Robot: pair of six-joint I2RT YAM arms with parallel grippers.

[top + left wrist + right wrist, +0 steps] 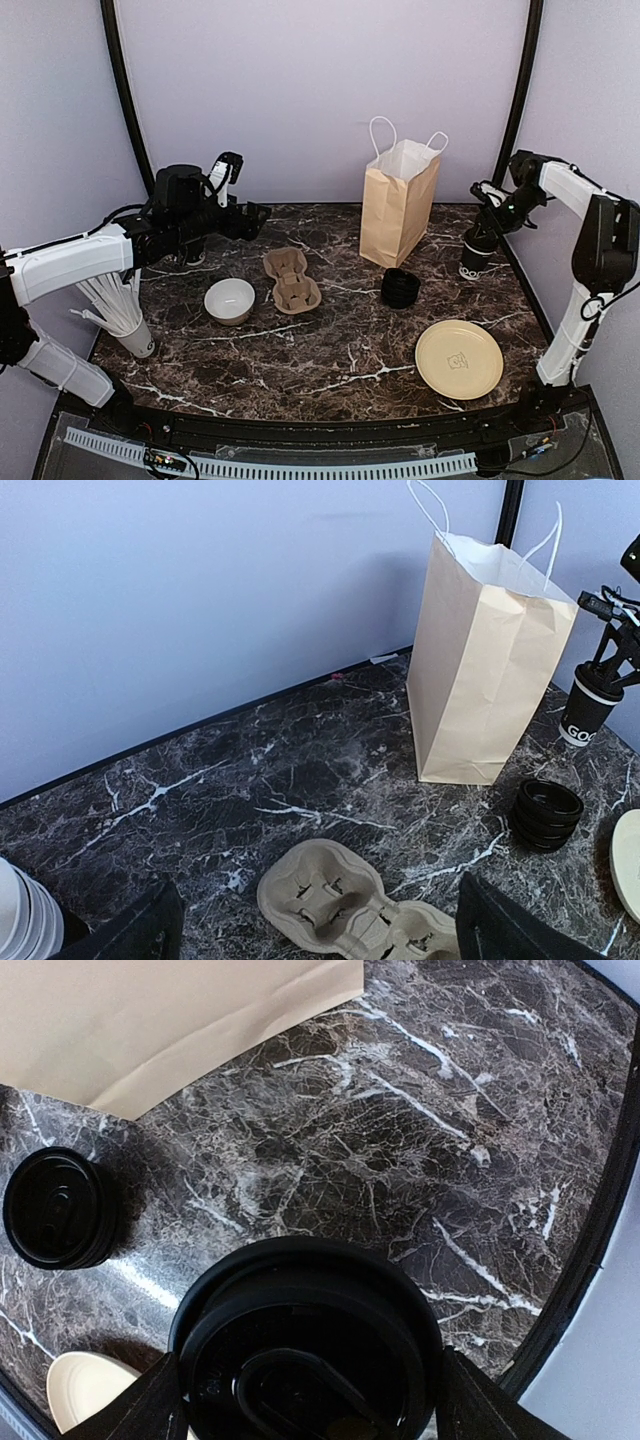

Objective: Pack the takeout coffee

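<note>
Lidded cup [300,1310] stands between the right hand [310,1392] fingers; whether it is pinched, I cannot tell.
Seemingly nothing is packed yet: the carrier [291,280] lies empty near the bag [397,205], and the left hand [322,920] is spread, holding nothing.

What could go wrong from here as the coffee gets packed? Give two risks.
The right gripper straddles the coffee cup at its lid; lifting from there might pop the lid off or let the cup slip. The paper bag stands free close by, so a sweeping arm or cup could tip it over.
</note>
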